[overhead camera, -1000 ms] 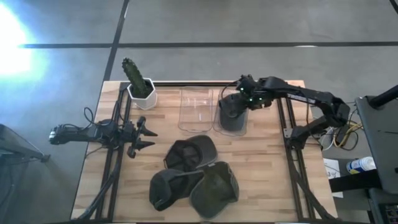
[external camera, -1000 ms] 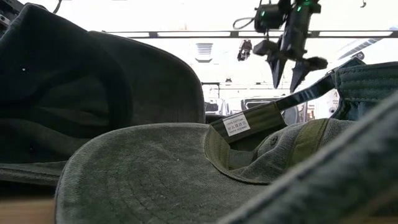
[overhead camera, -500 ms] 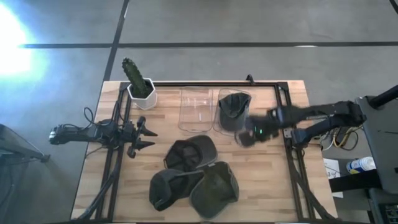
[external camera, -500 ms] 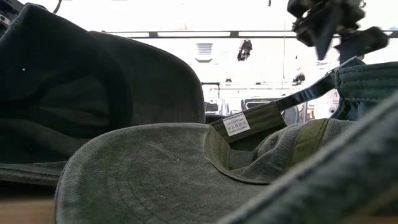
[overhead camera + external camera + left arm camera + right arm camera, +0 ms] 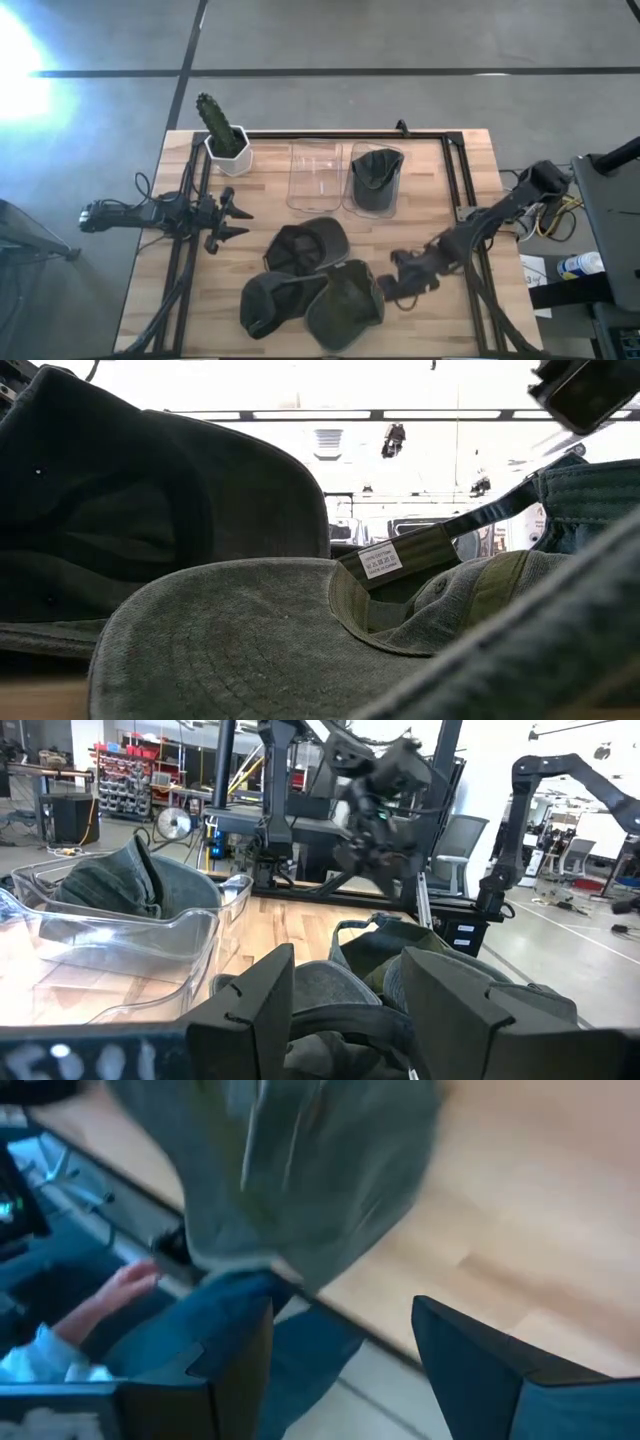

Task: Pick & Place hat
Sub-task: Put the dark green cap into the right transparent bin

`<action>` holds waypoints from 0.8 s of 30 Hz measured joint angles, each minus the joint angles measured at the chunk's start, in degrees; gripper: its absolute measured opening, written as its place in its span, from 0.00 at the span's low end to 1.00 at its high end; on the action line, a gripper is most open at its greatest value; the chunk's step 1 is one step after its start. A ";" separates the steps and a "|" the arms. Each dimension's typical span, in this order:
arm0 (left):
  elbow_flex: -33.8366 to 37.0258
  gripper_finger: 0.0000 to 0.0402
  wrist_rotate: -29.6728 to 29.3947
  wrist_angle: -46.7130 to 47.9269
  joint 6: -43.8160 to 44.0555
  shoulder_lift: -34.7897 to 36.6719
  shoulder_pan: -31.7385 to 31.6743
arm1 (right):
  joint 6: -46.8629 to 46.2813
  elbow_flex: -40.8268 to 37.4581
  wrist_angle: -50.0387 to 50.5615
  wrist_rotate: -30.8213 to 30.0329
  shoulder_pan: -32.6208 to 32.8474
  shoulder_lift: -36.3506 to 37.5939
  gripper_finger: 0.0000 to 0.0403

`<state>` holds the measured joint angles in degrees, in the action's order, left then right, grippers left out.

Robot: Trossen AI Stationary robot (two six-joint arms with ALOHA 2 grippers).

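Three olive-green hats lie on the wooden table near its front edge: one in the middle, one to its near left and one to its near right. A fourth hat sits in the right clear container. My right gripper is open and empty, just right of the near-right hat, which fills the top of the right wrist view. My left gripper is open and empty at the table's left, pointing at the hats.
An empty clear container stands left of the filled one. A cactus in a white pot is at the far left. Black frame rails run along both sides. A person's hand and blue trousers show beyond the table's near edge.
My right gripper has swung from above the right container toward the table's near edge and down, ending beside the near-right hat. The hat in the container has stayed there.
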<state>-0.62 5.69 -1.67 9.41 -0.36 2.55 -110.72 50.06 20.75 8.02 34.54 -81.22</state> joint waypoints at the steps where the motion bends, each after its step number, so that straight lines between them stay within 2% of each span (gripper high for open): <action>1: 0.00 0.45 0.00 0.00 0.02 0.00 0.01 | -0.94 0.54 -1.57 0.03 1.06 -1.18 0.58; 5: 0.00 0.45 0.00 0.00 0.00 0.00 0.00 | -4.00 3.48 -7.24 0.25 3.57 -6.55 0.58; 14: 0.01 0.45 0.00 0.00 0.02 -0.20 0.00 | -3.04 9.46 -7.22 -1.12 3.96 -19.03 0.58; 21: 0.01 0.45 0.00 0.01 0.01 -0.24 0.00 | -6.48 8.54 -4.36 -8.52 3.94 -18.82 0.58; 24: 0.00 0.45 0.01 0.01 0.01 -0.24 0.01 | -9.37 6.63 -2.05 -9.27 3.83 -18.14 0.57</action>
<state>-0.62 5.70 -1.67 9.42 -0.60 2.56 -120.09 56.70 18.70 -1.25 38.37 -99.36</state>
